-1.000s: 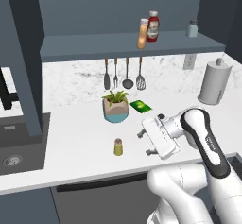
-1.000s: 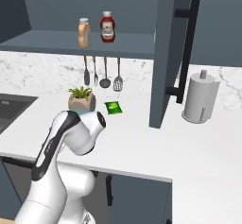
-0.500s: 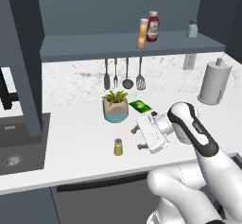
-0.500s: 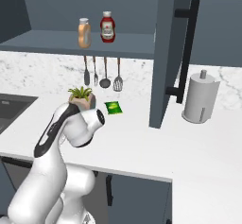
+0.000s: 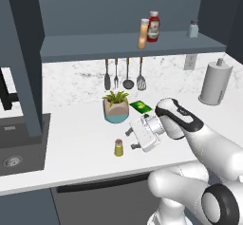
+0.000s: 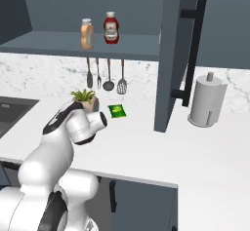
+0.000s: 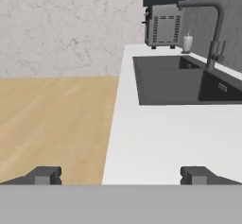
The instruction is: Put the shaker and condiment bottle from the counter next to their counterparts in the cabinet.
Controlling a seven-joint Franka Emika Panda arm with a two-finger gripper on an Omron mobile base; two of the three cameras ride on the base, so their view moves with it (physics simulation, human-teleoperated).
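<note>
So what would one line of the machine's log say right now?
stage: reaching | jaws: open, empty, beside small yellow-olive jar on white marble counter | orange-tan bottle: on slate-blue shelf by red ketchup bottle

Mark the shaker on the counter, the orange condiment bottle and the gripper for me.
shaker [image 5: 118, 147], left base view, on its yellow body.
condiment bottle [image 5: 143, 35], left base view, mid-body, on the shelf.
gripper [image 5: 131, 139], left base view, between its open fingertips.
</note>
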